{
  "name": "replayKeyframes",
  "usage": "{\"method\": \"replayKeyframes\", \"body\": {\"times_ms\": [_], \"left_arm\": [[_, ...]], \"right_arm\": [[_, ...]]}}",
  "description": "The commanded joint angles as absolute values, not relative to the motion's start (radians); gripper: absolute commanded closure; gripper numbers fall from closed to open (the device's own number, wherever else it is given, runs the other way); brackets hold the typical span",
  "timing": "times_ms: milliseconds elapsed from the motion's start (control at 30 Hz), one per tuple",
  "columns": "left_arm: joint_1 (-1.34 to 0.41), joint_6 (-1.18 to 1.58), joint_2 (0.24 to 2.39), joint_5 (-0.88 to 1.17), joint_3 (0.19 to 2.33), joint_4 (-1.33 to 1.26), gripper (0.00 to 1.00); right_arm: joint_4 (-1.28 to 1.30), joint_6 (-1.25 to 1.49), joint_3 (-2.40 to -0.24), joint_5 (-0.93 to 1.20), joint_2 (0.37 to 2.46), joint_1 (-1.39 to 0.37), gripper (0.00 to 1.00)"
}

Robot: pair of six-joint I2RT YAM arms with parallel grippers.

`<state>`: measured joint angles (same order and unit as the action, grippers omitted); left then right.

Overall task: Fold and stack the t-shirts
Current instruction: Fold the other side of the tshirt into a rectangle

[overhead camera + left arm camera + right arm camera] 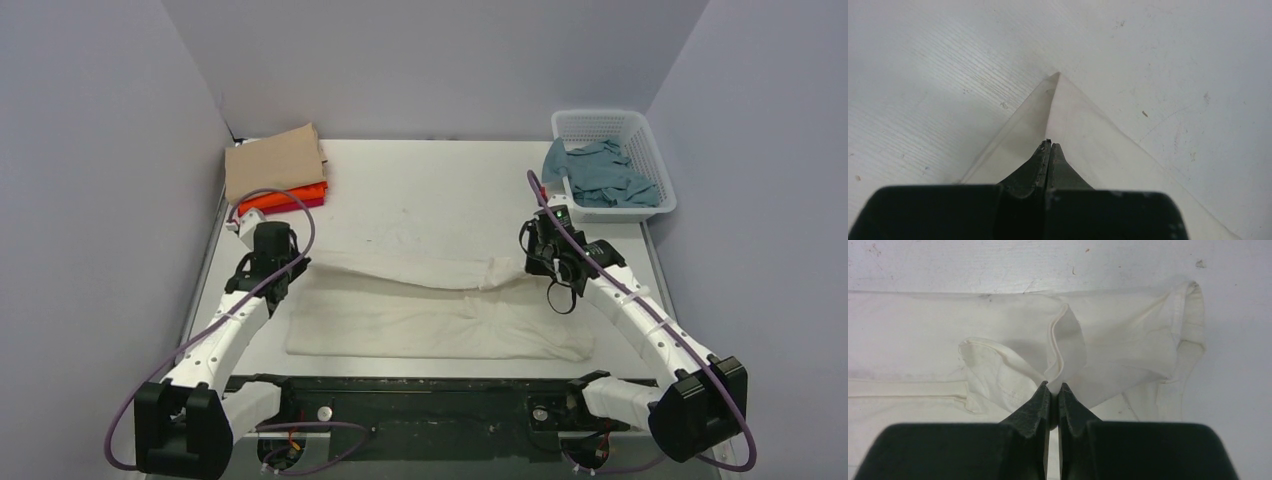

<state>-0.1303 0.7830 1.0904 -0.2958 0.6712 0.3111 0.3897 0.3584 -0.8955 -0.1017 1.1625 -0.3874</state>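
A large cream cotton t-shirt lies part-folded lengthwise on the white worktop, spread along the near side from about 8 o'clock to 4 o'clock. The left gripper is at the shirt's 9 o'clock end. Seen from its wrist, the left gripper has its jaws pressed together on a pointed corner of the cream cloth. The right gripper is at the 3 o'clock end – its wrist view shows the right gripper with jaws clamped on a raised fold of the shirt beside a sleeve. At 10 o'clock is a stack of folded tees: tan over orange over red. At 2 o'clock crumpled grey-blue tees fill a white plastic lattice basket, and one spills over its left rim.
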Motion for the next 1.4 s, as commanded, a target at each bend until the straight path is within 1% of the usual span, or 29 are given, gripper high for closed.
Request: {"method": "replayKeyframes", "body": {"times_ms": [0,133,233,300,333,367,400,433,467,500,533,567,600,633,667,767,867,967,1033,1100,1233,1367], "left_arm": [[-0.131,0.801,1.021,-0.342,0.651,0.33,1.0],[-0.131,0.811,1.029,-0.306,0.592,0.303,1.0],[-0.13,0.834,1.059,-0.324,0.56,0.313,1.0],[-0.13,0.848,1.086,-0.341,0.559,0.337,0.96],[-0.129,0.862,1.093,-0.348,0.562,0.367,0.88],[-0.129,0.871,1.098,-0.363,0.568,0.383,0.8],[-0.131,0.89,1.098,-0.381,0.571,0.421,0.5],[-0.131,0.9,1.088,-0.39,0.579,0.44,0.34],[-0.131,0.924,1.079,-0.404,0.583,0.485,0.21],[-0.131,0.935,1.053,-0.412,0.595,0.509,0.18],[-0.132,0.947,1.038,-0.427,0.601,0.546,0.17],[-0.132,0.95,1.005,-0.435,0.617,0.56,0.16],[-0.133,0.951,0.989,-0.443,0.624,0.578,0.16],[-0.135,0.948,0.959,-0.443,0.64,0.578,0.16],[-0.135,0.941,0.948,-0.436,0.647,0.575,0.15],[-0.14,0.917,0.925,-0.381,0.667,0.51,0.14],[-0.148,0.863,0.959,-0.253,0.682,0.426,0.13],[-0.172,0.814,1.064,-0.147,0.72,0.335,0.12],[-0.199,0.796,1.139,-0.091,0.744,0.297,0.11],[-0.231,0.78,1.209,-0.085,0.761,0.268,0.11],[-0.256,0.766,1.332,-0.066,0.792,0.254,0.1],[-0.256,0.76,1.416,-0.073,0.794,0.253,0.09]], "right_arm": [[0.428,0.358,-0.888,-0.132,1.122,-0.395,1.0],[0.415,0.37,-0.838,-0.128,1.126,-0.4,0.99],[0.389,0.397,-0.786,-0.138,1.122,-0.404,0.93],[0.373,0.449,-0.731,-0.15,1.105,-0.409,0.9],[0.376,0.503,-0.685,-0.148,1.082,-0.416,0.89],[0.387,0.532,-0.661,-0.127,1.065,-0.422,0.77],[0.427,0.591,-0.609,-0.117,1.021,-0.444,0.7],[0.461,0.621,-0.584,-0.106,0.993,-0.46,0.61],[0.555,0.684,-0.553,-0.11,0.92,-0.505,0.53],[0.606,0.715,-0.544,-0.126,0.877,-0.534,0.49],[0.7,0.774,-0.536,-0.135,0.785,-0.596,0.41],[0.736,0.799,-0.536,-0.149,0.735,-0.624,0.39],[0.777,0.842,-0.535,-0.149,0.647,-0.663,0.32],[0.783,0.852,-0.536,-0.135,0.607,-0.675,0.28],[0.774,0.859,-0.539,-0.129,0.551,-0.682,0.21],[0.738,0.824,-0.585,-0.205,0.528,-0.681,0.13],[0.686,0.794,-0.653,-0.355,0.625,-0.678,0.03],[0.577,0.734,-0.751,-0.368,0.768,-0.659,0.0],[0.528,0.699,-0.819,-0.316,0.933,-0.637,0.0],[0.481,0.667,-0.869,-0.275,1.055,-0.592,0.0],[0.353,0.639,-0.887,-0.115,1.276,-0.472,0.0],[0.296,0.608,-0.888,0.001,1.411,-0.459,0.0]]}}
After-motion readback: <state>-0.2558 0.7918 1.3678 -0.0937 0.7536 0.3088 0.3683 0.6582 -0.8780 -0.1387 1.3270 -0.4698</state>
